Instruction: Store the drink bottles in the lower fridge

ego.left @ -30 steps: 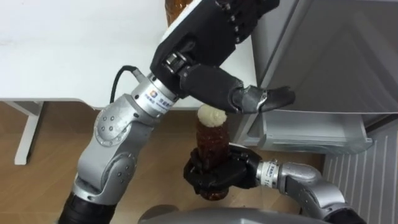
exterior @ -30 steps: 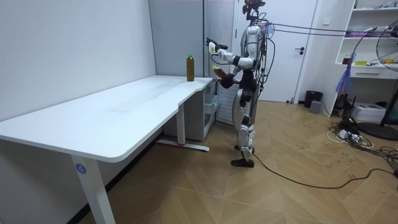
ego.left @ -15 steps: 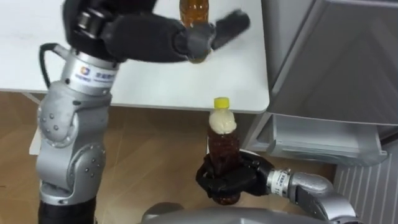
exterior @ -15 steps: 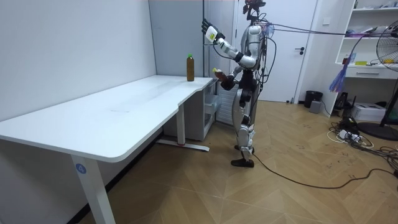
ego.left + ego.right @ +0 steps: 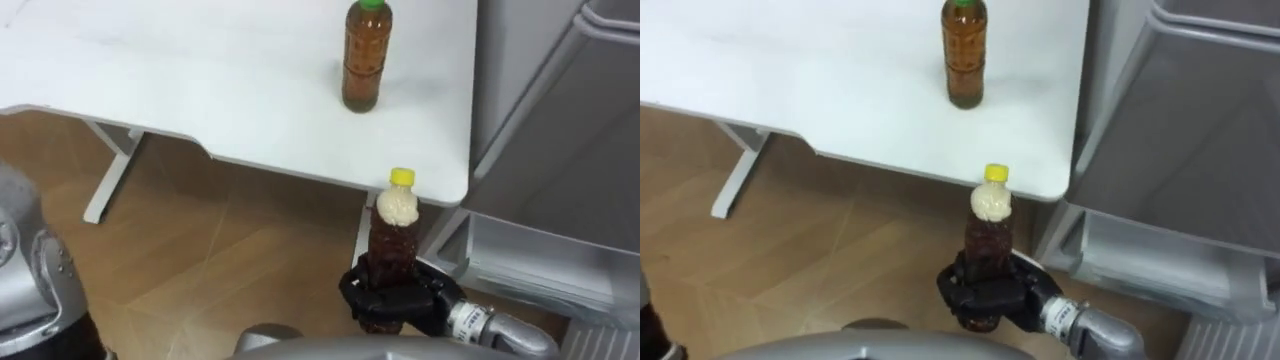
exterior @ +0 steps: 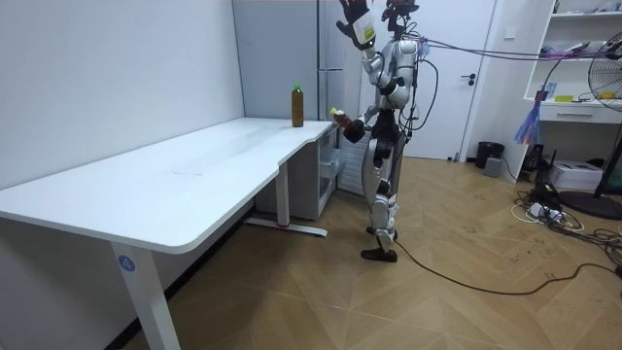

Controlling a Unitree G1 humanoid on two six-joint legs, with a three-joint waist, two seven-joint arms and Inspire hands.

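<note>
A brown drink bottle with a yellow cap [image 5: 394, 238] stands upright in my right hand [image 5: 398, 298], whose dark fingers are curled round its lower half, low in front of me and off the table's corner. The same bottle [image 5: 987, 232] and right hand [image 5: 983, 292] show in the right eye view. A second brown bottle with a green cap [image 5: 366, 54] stands on the white table [image 5: 200, 90] near its far right corner. In the room view my left hand [image 6: 355, 17] is raised to head height with its fingers spread and nothing in it.
The grey fridge [image 5: 560, 120] rises at the right, with a pale lower compartment [image 5: 530, 265] standing open just right of the held bottle. In the room view I stand on the wooden floor [image 6: 437, 292] by the table's far corner [image 6: 311, 126], facing the table.
My left arm has swung up from in front of the fridge to head height. The eye view has shifted, bringing the table bottle fully into sight. My right hand keeps the yellow-capped bottle.
</note>
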